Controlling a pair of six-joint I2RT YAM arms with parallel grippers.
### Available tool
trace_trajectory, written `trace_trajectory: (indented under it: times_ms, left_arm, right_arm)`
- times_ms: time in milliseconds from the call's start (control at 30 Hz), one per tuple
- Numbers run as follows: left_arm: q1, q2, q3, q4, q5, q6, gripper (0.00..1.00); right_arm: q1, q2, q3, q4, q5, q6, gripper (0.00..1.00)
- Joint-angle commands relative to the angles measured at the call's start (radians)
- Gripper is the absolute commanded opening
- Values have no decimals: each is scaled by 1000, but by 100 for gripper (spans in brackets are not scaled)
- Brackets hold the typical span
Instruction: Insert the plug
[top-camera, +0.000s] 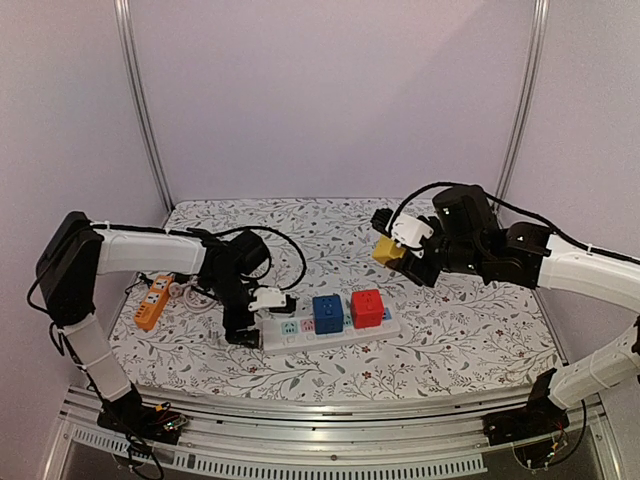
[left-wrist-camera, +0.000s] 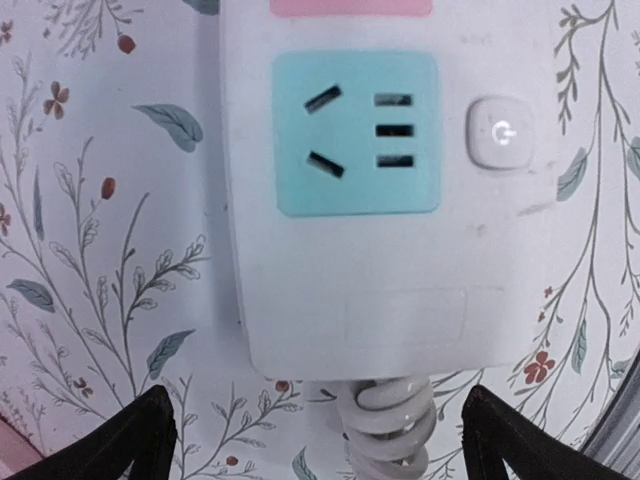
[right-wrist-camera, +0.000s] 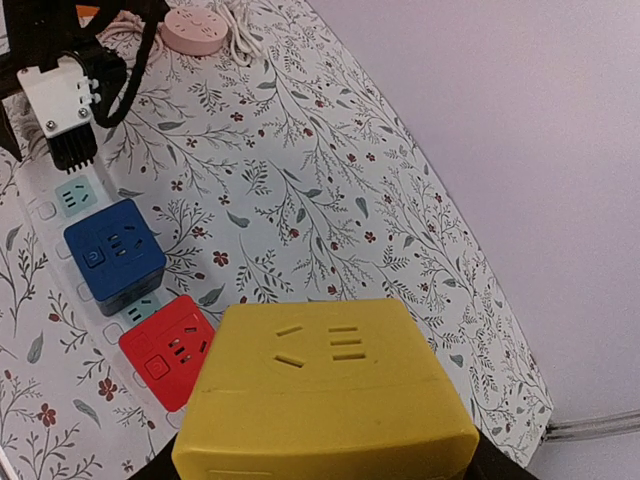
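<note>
The carry-over step is in hand: the right fingers (top-camera: 420, 270) are clamped on the yellow plug cube (right-wrist-camera: 330, 390), held in the air to the right of the power strip (left-wrist-camera: 400, 300) and well above the counter (top-camera: 470, 330). The left fingers (left-wrist-camera: 125, 450) stand wide apart and grip nothing, hovering over the strip's cord end beside the teal socket (left-wrist-camera: 355, 133). A blue cube (top-camera: 326, 312) and a red cube (top-camera: 366, 308) already sit in the strip. Next, I judge, the yellow cube must travel left and down to a free socket (its prongs are hidden, so alignment is uncertain), while the left fingers might steady the strip.
</note>
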Motion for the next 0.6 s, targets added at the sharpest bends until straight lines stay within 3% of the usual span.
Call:
trace_trajectory:
  times_ms: [0,133,233,367,567]
  left_arm:
    - [-39,78,29,41,3,-20,100]
    - [-69,98,33,48,42,4,97]
    - [-97,116,35,57,46,36,89]
    - [-104,146,50,82,34,63,61]
    - [-120,171,108,78,86,130,56]
  right_arm:
    - [-3,-44,-21,18,17,50,0]
    - [-3,-61,-37,15,6,42,0]
    - [-4,-67,-45,11,1,43,0]
    - [-3,-78,-53,2,-11,46,0]
    - [-4,-104,-44,-53,0,45,0]
